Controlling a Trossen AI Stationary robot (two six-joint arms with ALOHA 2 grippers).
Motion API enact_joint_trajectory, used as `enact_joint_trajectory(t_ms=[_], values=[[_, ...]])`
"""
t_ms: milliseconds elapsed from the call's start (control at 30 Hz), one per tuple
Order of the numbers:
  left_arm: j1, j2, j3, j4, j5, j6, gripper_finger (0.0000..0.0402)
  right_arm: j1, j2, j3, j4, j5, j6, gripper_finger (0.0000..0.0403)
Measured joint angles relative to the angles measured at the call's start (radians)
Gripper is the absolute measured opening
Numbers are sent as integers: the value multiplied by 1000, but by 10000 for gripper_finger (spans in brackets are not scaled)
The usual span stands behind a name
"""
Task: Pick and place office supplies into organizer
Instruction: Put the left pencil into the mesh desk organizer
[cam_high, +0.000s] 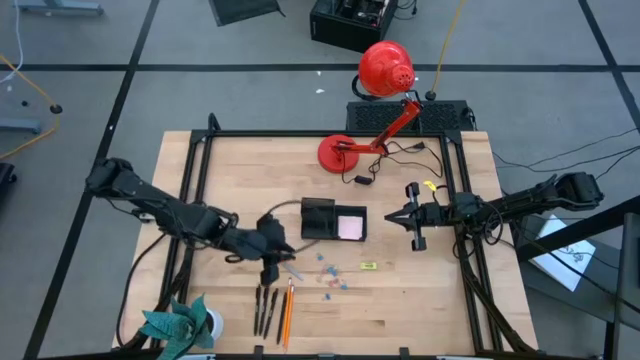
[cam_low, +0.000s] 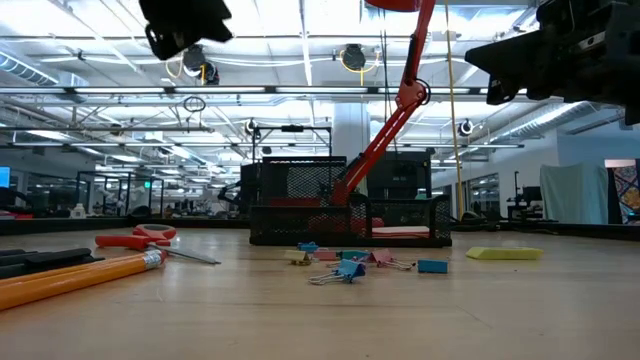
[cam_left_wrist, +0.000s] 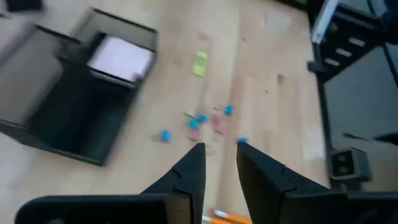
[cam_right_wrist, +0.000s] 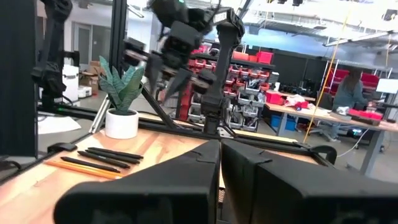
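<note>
The black organizer (cam_high: 318, 218) stands mid-table with the pale pink notepad (cam_high: 350, 228) in its right compartment; both also show in the left wrist view (cam_left_wrist: 74, 106), (cam_left_wrist: 121, 59). My left gripper (cam_high: 277, 252) hovers open and empty above the table, left of the blue bits (cam_high: 330, 277) and the yellow bit (cam_high: 368, 266). Its fingertips (cam_left_wrist: 198, 152) stand apart. The dark pens (cam_high: 265, 310) and the two orange pencils (cam_high: 288, 312) lie near the front edge. The red-handled scissors (cam_low: 150, 238) lie flat on the table. My right gripper (cam_high: 392, 216) is shut and empty, right of the organizer.
The red desk lamp (cam_high: 385, 70) has its round base (cam_high: 340, 152) at the table's far edge, with a cable (cam_high: 365, 178) beside it. The teal plant in a white pot (cam_high: 180, 325) stands at the near left corner. A black frame runs along the table's sides.
</note>
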Motion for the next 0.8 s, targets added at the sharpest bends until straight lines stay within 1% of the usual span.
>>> enact_joint_trajectory(t_ms=[100,200,267,333,433,533,633,800], values=[[-51,74,59,-59,-11,-86,94,0,-2,0,12,29,-22,9],[-97,159,123,-110,-61,-219,93,0,-3,0,25,111,-25,9],[-123,218,162,-135,-75,-292,93,0,-4,0,26,170,-25,9],[-141,277,204,-144,-78,-362,93,0,-5,0,22,206,-25,9],[-157,349,260,-176,-78,-480,100,0,-5,0,22,208,-43,9],[-158,408,300,-180,-29,-584,129,0,-6,0,22,208,-62,9],[-154,451,322,-189,10,-660,170,0,-6,0,23,205,-93,9],[-147,477,325,-204,39,-781,232,0,-5,0,21,205,-122,9]])
